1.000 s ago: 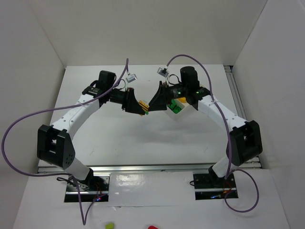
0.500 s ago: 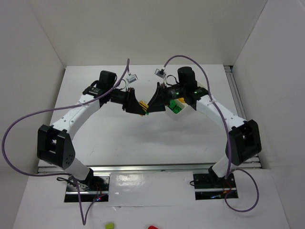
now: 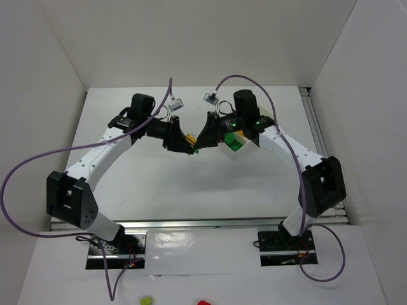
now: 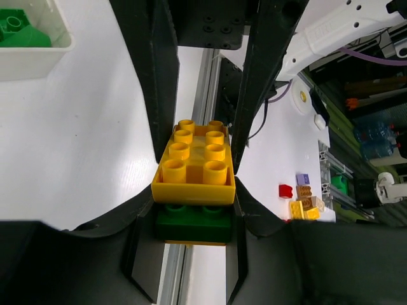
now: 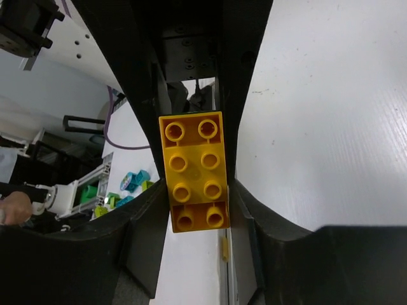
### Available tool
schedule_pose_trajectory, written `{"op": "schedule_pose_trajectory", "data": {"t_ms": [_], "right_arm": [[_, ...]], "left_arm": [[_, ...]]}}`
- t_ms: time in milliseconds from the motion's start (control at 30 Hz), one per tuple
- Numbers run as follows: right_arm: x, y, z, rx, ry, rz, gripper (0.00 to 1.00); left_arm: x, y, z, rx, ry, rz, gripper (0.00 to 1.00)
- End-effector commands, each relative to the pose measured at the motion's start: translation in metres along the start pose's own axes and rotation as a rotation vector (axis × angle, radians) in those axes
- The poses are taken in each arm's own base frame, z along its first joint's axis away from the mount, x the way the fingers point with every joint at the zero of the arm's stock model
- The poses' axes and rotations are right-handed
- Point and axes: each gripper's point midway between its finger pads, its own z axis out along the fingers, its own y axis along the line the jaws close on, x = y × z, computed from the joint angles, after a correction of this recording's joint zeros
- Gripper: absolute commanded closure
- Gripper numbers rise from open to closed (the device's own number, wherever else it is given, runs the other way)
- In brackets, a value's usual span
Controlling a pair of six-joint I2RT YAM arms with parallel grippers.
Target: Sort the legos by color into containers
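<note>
- Yellow studded plastic brick (image 4: pixel 194 162) is stacked on a dark green plastic brick (image 4: pixel 194 222), held in the air above mid-tabletop, towards the far edge.
- Left pincer (image 4: pixel 194 213) clamps the green layer.
- Right pincer (image 5: pixel 196 190) is pinched narrow on the yellow.
- Peel by tilting rather than a straight pull.
- White divided plastic tray (image 3: pixel 240 154) sits just beside.

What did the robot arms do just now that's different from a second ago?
The right tool squeezed its fingers in around the yellow studded plastic brick, taking hold of it, and that arm edged slightly left in the overhead view. The left tool stayed clamped on the green studded plastic brick stuck to the yellow one. The white plastic tray didn't move.
</note>
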Motion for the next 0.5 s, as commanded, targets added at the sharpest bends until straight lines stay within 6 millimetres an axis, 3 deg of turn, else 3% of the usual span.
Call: {"op": "schedule_pose_trajectory", "data": {"t_ms": [0, 33, 67, 100, 167, 200, 367, 467], "right_arm": [[-0.010, 0.009, 0.000, -0.013, -0.002, -0.038, 0.53], [-0.008, 0.005, 0.000, 0.005, 0.000, -0.032, 0.64], [-0.011, -0.004, 0.001, 0.057, -0.018, -0.032, 0.69], [-0.017, 0.001, -0.002, 0.079, -0.036, -0.055, 0.73], [-0.024, -0.020, -0.017, 0.219, -0.095, -0.024, 0.85], [-0.031, -0.019, -0.026, 0.261, -0.133, -0.029, 0.89], [-0.038, -0.043, -0.077, 0.386, -0.250, 0.047, 0.98], [-0.038, -0.049, -0.096, 0.417, -0.300, 0.062, 0.99]], "left_arm": [[-0.015, -0.022, -0.005, 0.046, -0.026, 0.124, 1.00], [-0.015, -0.022, -0.005, 0.046, -0.026, 0.124, 1.00], [-0.015, -0.022, -0.005, 0.046, -0.026, 0.124, 1.00], [-0.016, -0.020, -0.005, 0.036, -0.027, 0.124, 1.00], [-0.012, -0.019, -0.004, 0.035, -0.020, 0.107, 1.00], [-0.012, -0.019, -0.004, 0.035, -0.020, 0.107, 1.00], [-0.003, -0.017, -0.004, 0.035, -0.011, 0.090, 1.00], [0.000, -0.016, -0.003, 0.035, -0.007, 0.080, 1.00]]}}
